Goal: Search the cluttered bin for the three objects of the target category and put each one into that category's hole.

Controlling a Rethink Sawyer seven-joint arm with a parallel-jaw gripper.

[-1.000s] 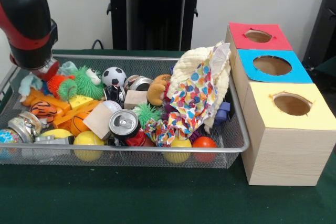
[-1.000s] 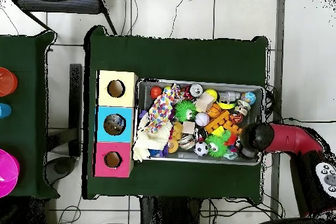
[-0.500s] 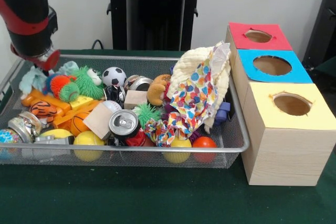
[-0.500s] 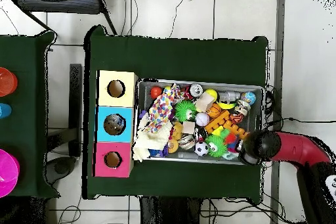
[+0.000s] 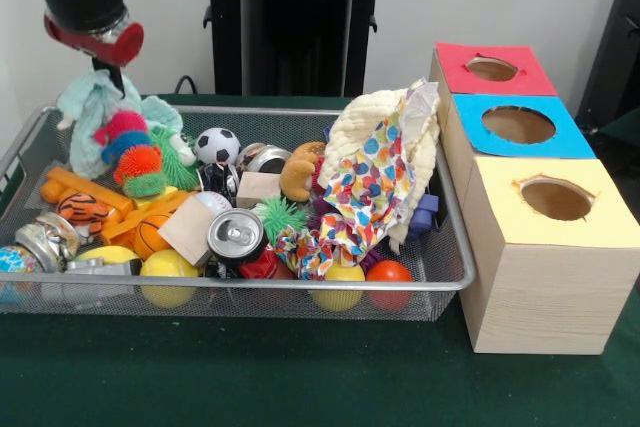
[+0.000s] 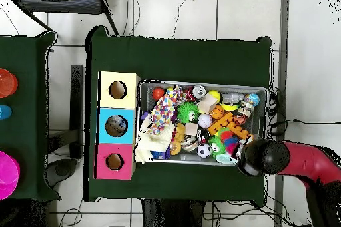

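The silver wire-mesh bin [image 5: 300,285] is full of toys and also shows in the overhead view [image 6: 200,84]. My gripper [image 5: 104,77] hangs over the bin's far left corner, shut on a pale teal cloth. The cloth dangles just above the clutter, its lower end near the green fuzzy ball. In the overhead view the arm's head [image 6: 258,157] hides the gripper. The round hole [image 5: 492,69] in the red-topped wooden box lies far right of the bin; it also shows in the overhead view [image 6: 114,162].
A blue-topped box [image 5: 518,125] and a yellow-topped box [image 5: 555,197] stand in a row with the red one. A cream and polka-dot cloth [image 5: 380,172] drapes over the bin's right end. A soccer ball [image 5: 217,145], a can [image 5: 236,235] and several balls lie in the bin.
My gripper has risen from the bin's far left corner, drawing the teal cloth up out of the clutter. The fuzzy segmented toy has shifted; the other toys have stayed in place.
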